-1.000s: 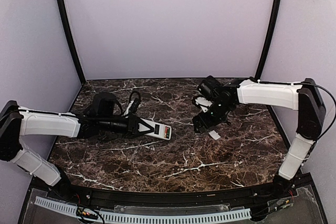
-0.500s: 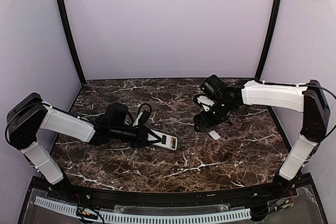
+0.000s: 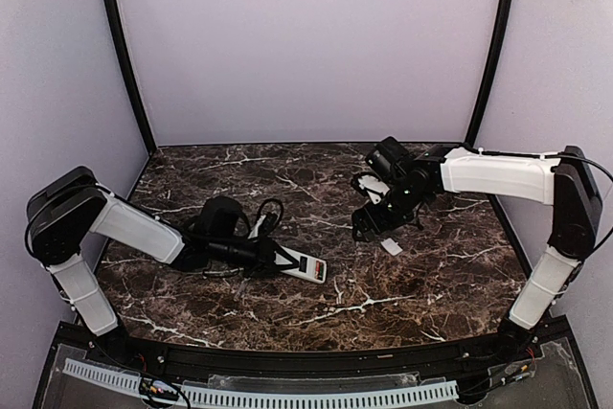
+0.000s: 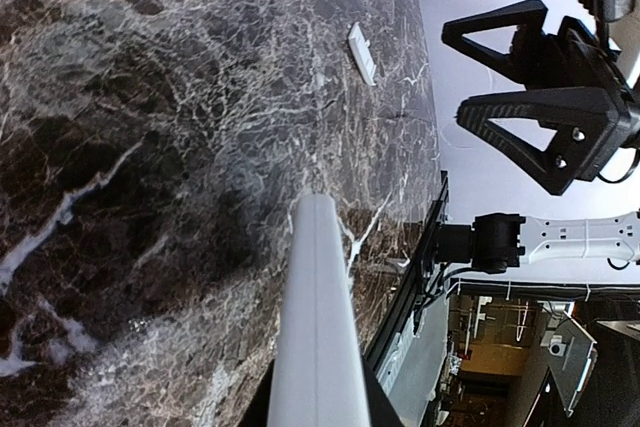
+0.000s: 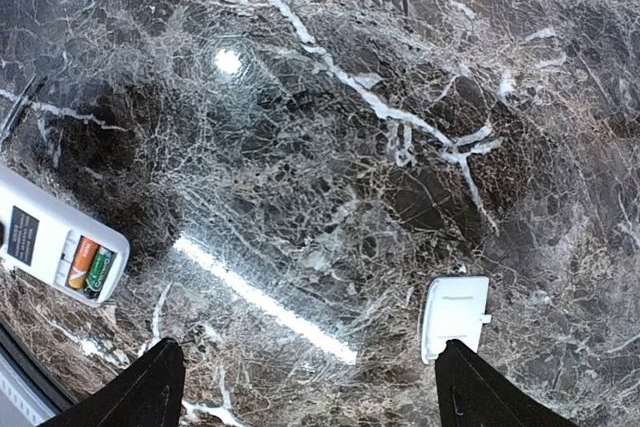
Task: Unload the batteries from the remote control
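Note:
The white remote control [image 3: 299,265] is held at its near end by my left gripper [image 3: 276,257], which is shut on it low over the marble table [image 3: 383,313]. In the left wrist view the remote [image 4: 318,327] runs up between the dark fingers. In the right wrist view its far end [image 5: 45,237] shows an open compartment with two batteries [image 5: 90,268], orange and green wrapped, still seated inside. My right gripper [image 3: 376,224] is open and empty, hovering right of the remote; its fingertips [image 5: 152,387] frame bare marble.
The small white cover plate [image 3: 391,246] lies flat on the marble just below my right gripper, and also shows in the right wrist view [image 5: 455,318] and the left wrist view [image 4: 362,53]. Black frame posts and lilac walls bound the table.
My left arm has carried the remote to the right and nearer, lower toward the marble. The right gripper has barely moved and stays open.

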Tool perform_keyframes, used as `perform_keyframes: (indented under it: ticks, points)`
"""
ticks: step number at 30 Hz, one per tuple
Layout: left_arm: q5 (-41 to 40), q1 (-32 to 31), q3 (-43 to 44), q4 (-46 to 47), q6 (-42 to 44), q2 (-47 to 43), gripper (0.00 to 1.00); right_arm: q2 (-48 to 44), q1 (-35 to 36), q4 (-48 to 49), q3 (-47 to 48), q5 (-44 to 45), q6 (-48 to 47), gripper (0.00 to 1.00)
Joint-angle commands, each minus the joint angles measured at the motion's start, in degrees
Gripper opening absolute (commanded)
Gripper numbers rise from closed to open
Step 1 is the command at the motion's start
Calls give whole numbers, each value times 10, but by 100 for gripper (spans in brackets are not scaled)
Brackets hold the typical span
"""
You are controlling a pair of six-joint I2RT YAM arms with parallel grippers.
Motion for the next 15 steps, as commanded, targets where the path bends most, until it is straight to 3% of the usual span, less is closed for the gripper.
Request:
perform_keyframes:
  ticks: [1, 10, 15]
  points:
    - [0, -2, 3, 14, -11, 18, 5, -1, -3, 13, -6, -5, 4, 86]
    - [-14, -2, 7, -22, -3, 23, 11, 1, -3, 13, -3, -5, 1, 86]
    - [-30, -2, 15, -68, 15, 21, 22, 5, -2, 13, 0, -6, -2, 85]
